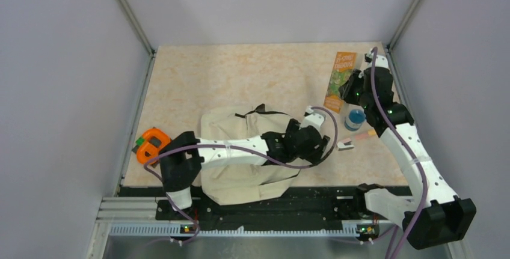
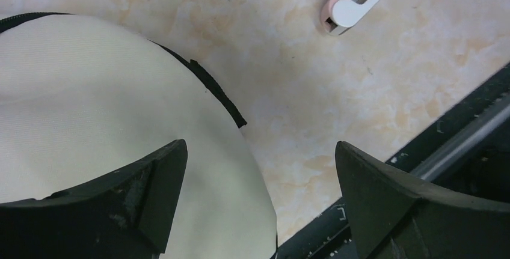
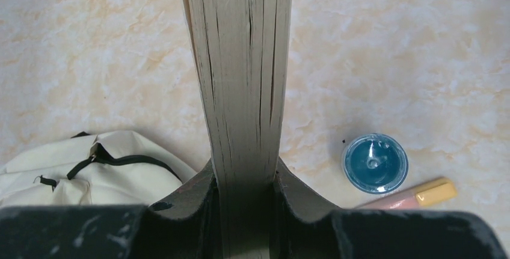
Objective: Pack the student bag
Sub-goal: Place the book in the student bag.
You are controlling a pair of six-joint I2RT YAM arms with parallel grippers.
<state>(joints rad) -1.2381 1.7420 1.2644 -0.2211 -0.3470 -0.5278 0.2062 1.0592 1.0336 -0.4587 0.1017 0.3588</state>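
bag [image 1: 240,181]: near-left of surface [image 1: 240,73], under left arm | left hand [image 2: 258,151]: spread wide, empty, over bag's edge | right hand [image 3: 246,178]: clamped on book [image 3: 240,60], well apart from bag | progress: looks early; book, jar [image 3: 374,163], tube [image 3: 415,194], clip [image 2: 353,0] all outside bag

Left end effector [image 2: 258,151] jaws wide apart, arm stretched rightward; right end effector [image 3: 245,178] clamping book [image 3: 246,60]

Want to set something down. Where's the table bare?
Bare: far-left marbled tabletop, between cream fabric backpack and back wall. Crowded: right side, with thick orange-green book, blue round jar, pink tube, pink-white clip.
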